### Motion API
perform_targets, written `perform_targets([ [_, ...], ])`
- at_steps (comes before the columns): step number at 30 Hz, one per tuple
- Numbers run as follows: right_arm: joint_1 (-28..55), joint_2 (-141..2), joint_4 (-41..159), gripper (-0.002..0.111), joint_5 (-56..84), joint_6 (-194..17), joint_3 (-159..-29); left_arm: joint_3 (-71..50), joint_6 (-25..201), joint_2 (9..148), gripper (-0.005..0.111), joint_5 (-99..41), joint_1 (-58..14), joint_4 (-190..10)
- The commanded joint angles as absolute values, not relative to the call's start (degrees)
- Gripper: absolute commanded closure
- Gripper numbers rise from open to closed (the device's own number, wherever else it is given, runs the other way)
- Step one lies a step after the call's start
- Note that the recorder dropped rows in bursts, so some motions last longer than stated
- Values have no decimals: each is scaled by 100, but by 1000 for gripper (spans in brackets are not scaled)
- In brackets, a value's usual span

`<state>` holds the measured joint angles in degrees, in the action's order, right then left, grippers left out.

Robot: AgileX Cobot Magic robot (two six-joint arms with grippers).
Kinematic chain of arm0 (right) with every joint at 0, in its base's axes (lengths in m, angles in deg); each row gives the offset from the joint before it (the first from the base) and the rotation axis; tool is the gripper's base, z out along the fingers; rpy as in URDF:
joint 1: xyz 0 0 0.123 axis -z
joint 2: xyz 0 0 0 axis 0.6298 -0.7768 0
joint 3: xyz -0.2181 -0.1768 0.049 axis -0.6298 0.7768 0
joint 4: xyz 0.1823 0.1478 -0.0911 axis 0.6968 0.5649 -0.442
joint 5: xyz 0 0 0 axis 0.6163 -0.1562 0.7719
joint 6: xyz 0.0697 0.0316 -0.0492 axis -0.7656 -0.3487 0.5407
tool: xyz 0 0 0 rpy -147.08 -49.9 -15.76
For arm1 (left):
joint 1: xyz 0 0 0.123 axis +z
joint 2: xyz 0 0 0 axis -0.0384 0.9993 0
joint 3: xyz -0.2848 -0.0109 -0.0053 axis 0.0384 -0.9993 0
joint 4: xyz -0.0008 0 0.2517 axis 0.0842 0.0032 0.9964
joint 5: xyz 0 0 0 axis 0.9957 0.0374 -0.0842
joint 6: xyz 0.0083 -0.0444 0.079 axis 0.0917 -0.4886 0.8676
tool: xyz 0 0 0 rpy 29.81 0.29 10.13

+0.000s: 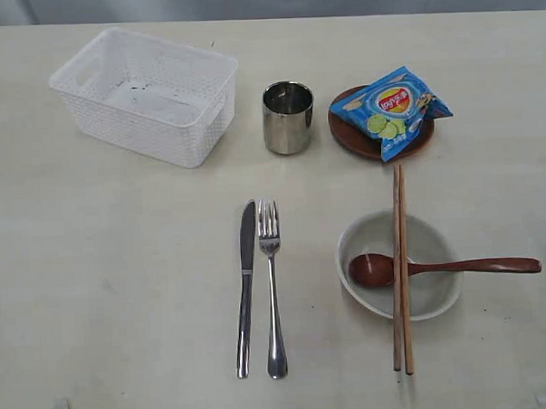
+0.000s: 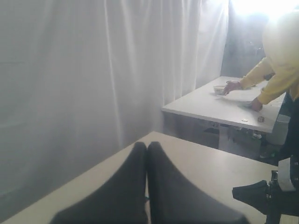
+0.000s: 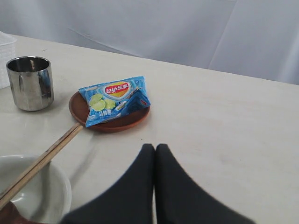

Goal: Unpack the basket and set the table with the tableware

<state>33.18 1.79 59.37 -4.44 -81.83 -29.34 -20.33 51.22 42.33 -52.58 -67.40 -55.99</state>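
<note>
Table laid: my right gripper [image 3: 155,148], jaws pressed together and empty, hangs over the table [image 3: 224,121]. Just ahead of it lies the plate [image 3: 117,125] bearing the chips bag [image 3: 114,97], with the steel cup [image 3: 30,83] beside it and the empty basket [image 1: 152,137] past the cup. My left gripper [image 2: 147,146] is likewise closed on nothing.

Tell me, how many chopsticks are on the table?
2. The left chopstick and the right chopstick lie side by side across the bowl, far ends near the wooden plate. None seems hidden.
</note>
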Motion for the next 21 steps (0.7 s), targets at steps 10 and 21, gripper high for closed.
perform_targets([
  [10,3320,211,5937,108,-454,-8199,-2912,-2695,8083,4109,107,-5068,-5332,-8484],
  [21,3320,211,5937,108,-454,-8199,-2912,-4191,7352,2818,107,-4220,-3153,-8484],
])
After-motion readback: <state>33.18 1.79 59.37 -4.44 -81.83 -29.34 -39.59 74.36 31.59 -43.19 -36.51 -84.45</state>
